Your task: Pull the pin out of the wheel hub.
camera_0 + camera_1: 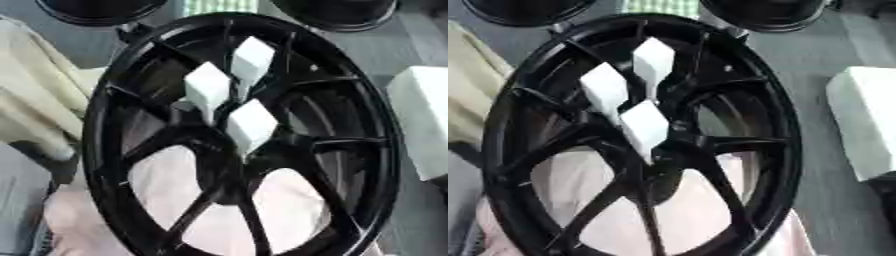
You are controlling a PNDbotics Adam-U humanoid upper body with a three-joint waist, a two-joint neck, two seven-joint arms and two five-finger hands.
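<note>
The black wheel hub (241, 135) fills the near centre, face up, so its three white pins (251, 125) stand exposed at the middle, ready for pulling. Neither robot hand shows, so their state cannot be told.

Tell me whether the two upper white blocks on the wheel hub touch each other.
Cannot tell: in the right eye view, the upper white blocks on the wheel hub look close, contact unclear.

Wheel hub (105, 165) cut off below; two dark rims (101, 10) cropped above.
</note>
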